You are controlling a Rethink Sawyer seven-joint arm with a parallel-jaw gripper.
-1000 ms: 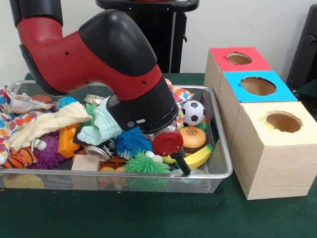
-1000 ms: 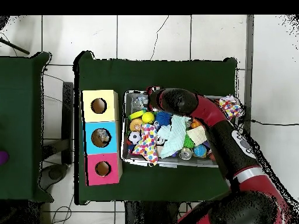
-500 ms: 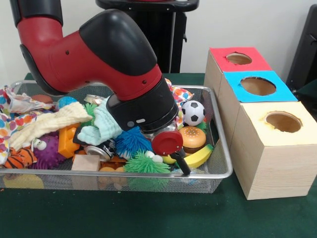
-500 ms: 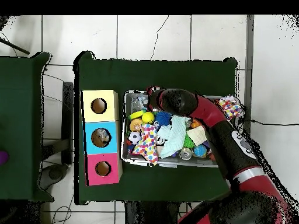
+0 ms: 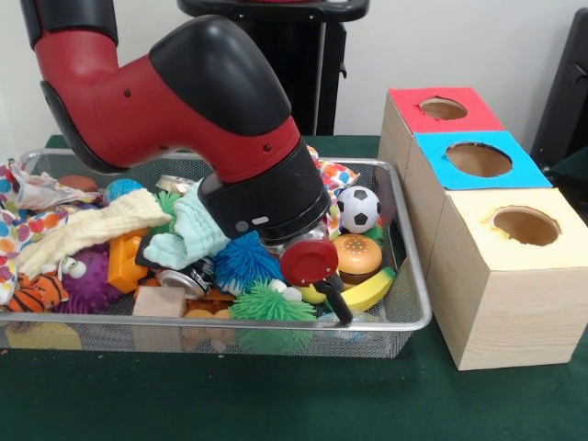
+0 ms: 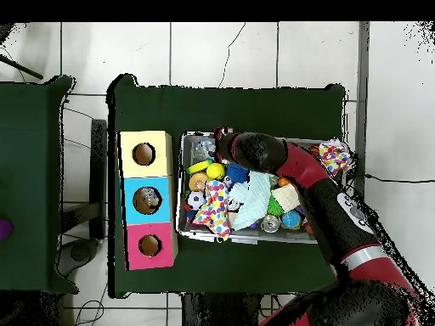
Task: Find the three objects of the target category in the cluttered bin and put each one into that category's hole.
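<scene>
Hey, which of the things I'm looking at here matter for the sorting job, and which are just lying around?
Part of the job: wire bin, the jumbled toys in it, red-topped box, blue-topped box, yellow-topped box, robot arm. Which toys are the targets cannot be told.

Just lying about: second green table, purple object at its edge.

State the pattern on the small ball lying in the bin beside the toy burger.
Black and white patches, soccer-style; the ball shows best in the front view.
</scene>
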